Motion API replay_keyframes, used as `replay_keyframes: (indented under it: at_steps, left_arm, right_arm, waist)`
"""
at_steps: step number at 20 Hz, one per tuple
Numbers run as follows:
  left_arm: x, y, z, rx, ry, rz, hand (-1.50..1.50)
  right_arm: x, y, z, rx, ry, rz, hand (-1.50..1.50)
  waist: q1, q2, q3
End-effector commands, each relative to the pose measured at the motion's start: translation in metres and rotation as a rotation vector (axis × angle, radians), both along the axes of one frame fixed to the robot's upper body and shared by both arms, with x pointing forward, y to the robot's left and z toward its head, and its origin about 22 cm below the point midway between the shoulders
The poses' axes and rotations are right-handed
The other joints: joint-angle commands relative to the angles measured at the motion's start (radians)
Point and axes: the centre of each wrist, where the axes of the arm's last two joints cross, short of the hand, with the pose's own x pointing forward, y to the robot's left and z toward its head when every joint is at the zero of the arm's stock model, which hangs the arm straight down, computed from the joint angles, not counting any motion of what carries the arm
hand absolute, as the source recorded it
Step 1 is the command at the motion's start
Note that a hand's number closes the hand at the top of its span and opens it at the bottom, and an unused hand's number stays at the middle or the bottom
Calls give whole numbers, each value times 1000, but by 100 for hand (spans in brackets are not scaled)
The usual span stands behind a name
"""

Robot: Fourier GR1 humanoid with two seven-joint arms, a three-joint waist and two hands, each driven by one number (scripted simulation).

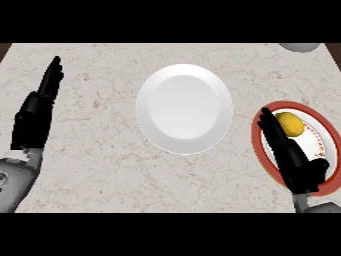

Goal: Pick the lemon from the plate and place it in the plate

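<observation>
A yellow lemon [290, 124] lies on the far part of a red-rimmed plate [334, 148] at the right of the counter. My right hand [289, 155] hovers over that plate with straight fingers, its fingertips just left of the lemon; I cannot tell whether they touch it. A plain white plate [184, 108] sits in the middle of the counter, with nothing on it. My left hand [37, 110] rests open at the left side, fingers pointing away from me.
The marble counter [92, 165] spreads across the view, with dark wood past its left and right edges. A grey-white rounded object [301, 47] is cut off at the far right corner.
</observation>
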Motion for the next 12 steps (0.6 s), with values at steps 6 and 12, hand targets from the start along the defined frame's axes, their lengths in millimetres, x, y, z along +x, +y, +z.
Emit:
replay_keyframes:
  at_steps: [6,12]
  left_arm:
    - [-31,21,-65,-180,146,-62,0]
    - [-48,19,-94,-235,198,-77,0]
  right_arm:
    - [95,4,75,134,-31,77,150]
    - [68,-14,3,-180,-336,-255,-150]
  waist:
    - [64,-13,-2]
    - [29,-17,0]
